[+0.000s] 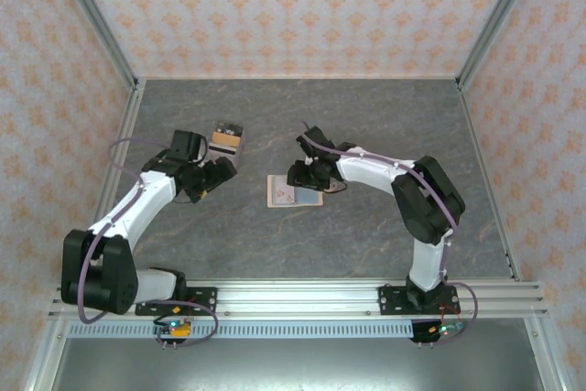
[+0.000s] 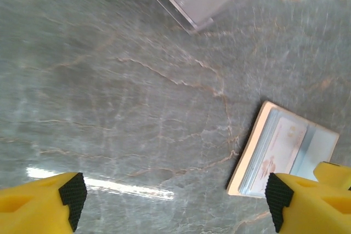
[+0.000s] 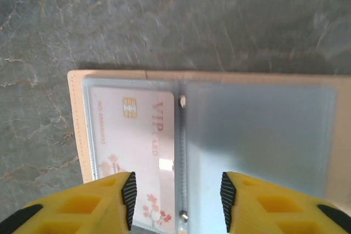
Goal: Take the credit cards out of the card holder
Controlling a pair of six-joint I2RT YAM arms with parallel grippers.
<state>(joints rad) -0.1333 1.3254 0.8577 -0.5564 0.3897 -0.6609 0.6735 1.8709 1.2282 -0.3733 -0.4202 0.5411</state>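
Observation:
The card holder point(image 1: 293, 191) lies spread open on the grey table, with a beige rim and pale blue-grey clear pockets. Its left pocket holds a white-pink credit card marked VIP point(image 3: 134, 135); the right pocket point(image 3: 258, 135) looks bare. My right gripper point(image 3: 176, 204) hovers open over the holder's back half, one finger on each side of the spine, with nothing between them. My left gripper point(image 2: 174, 201) is wide open over bare table, and the holder point(image 2: 285, 154) sits just by its right fingertip point(image 2: 277, 201). A small pile of cards point(image 1: 225, 137) lies behind the left gripper point(image 1: 215, 174).
Patterned walls with metal posts enclose the table on three sides. The arms' mounting rail point(image 1: 293, 298) runs along the near edge. Open tabletop stretches behind and to the right of the holder.

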